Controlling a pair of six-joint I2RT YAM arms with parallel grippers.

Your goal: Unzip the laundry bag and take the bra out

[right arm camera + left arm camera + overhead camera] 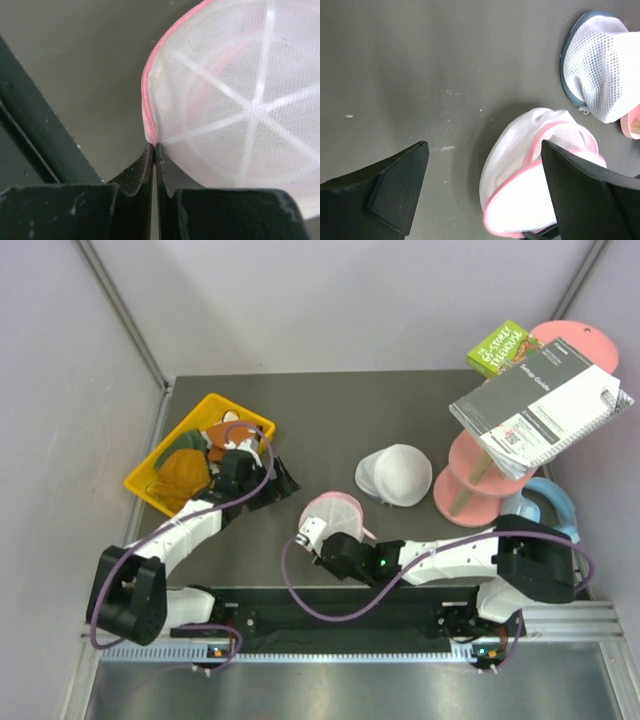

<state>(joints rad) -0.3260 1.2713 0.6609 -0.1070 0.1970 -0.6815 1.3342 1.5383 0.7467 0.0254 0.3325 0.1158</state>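
Note:
The laundry bag (336, 511), a white mesh dome with pink rim, sits on the table's middle front. My right gripper (309, 534) is shut on its pink rim at the near left edge; the right wrist view shows the fingertips (149, 152) pinching the rim of the bag (240, 100). No orange shows through the mesh. The bra (182, 472), an orange-yellow fabric piece, lies in the yellow bin (250, 421). My left gripper (268, 483) is open and empty beside the bin, left of the bag. In the left wrist view, the bag (525, 175) lies beyond its fingertips, partly hidden by the right finger.
A plain white mesh dome (395, 475) sits right of the bag and also shows in the left wrist view (600, 70). A pink tiered stand (480, 475) holds a booklet (535, 405) and a green book (503, 347). Reddish-brown and green cloths share the bin.

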